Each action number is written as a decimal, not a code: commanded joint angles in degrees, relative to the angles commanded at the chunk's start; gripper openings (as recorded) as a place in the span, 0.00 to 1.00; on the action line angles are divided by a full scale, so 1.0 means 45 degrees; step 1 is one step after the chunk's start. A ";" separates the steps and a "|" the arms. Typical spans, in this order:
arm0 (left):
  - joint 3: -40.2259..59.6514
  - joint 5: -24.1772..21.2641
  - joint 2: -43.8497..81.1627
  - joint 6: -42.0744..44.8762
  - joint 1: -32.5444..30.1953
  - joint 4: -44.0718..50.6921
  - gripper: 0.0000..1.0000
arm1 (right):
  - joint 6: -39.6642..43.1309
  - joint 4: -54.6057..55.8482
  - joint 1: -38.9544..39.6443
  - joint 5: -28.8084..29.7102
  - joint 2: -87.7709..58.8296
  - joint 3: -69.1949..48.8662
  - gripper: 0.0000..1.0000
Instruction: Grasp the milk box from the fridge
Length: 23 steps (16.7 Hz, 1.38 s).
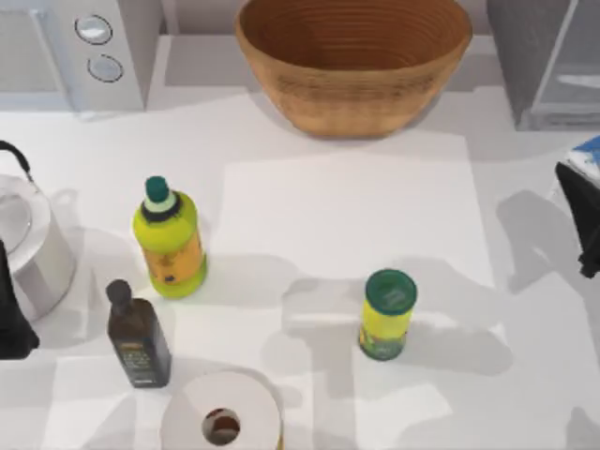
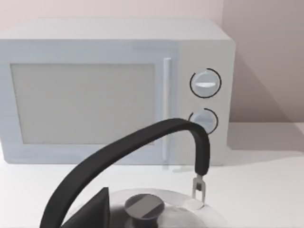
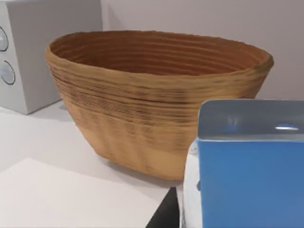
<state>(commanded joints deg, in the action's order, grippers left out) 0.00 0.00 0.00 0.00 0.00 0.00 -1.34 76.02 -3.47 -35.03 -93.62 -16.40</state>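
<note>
The small whitish blue-topped milk box [image 1: 588, 155] is seen at the bench's 3 o'clock edge, below the dark-grey boxy fridge [image 1: 544, 61], presumably carried by the right tool [image 1: 586, 220]; grip cannot be told. The left arm is parked at 9 o'clock.

From above, I see the milk box [image 1: 589, 155] and my right gripper [image 1: 583, 217] cut off by the right edge, so I can't tell how the jaws stand. The fridge [image 1: 539, 61] and kettle [image 1: 28, 239] are also cropped.
</note>
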 joint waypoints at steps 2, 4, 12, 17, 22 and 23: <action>0.0000 0.0000 0.0000 0.0000 0.0000 0.0000 1.00 | -0.0054 0.1594 -0.0061 -0.0727 -0.1891 -0.0367 0.00; 0.0000 0.0000 0.0000 0.0000 0.0000 0.0000 1.00 | -0.0089 0.3028 -0.0127 -0.1363 -0.3564 -0.0707 0.00; 0.0000 0.0000 0.0000 0.0000 0.0000 0.0000 1.00 | -0.0093 0.6270 -0.0326 -0.2712 -0.7205 -0.1525 0.00; 0.0000 0.0000 0.0000 0.0000 0.0000 0.0000 1.00 | -0.0092 0.6328 -0.0330 -0.2735 -0.7269 -0.1540 0.00; 0.0000 0.0000 0.0000 0.0000 0.0000 0.0000 1.00 | -0.0099 0.5396 0.0385 -0.1963 -0.8767 -0.2509 0.00; 0.0000 0.0000 0.0000 0.0000 0.0000 0.0000 1.00 | -0.0074 0.5382 0.0573 -0.1777 -0.8759 -0.2774 0.00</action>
<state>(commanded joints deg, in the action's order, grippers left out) 0.00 0.00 0.00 0.00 0.00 0.00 -1.67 100.24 -0.89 -43.02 -133.04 -28.88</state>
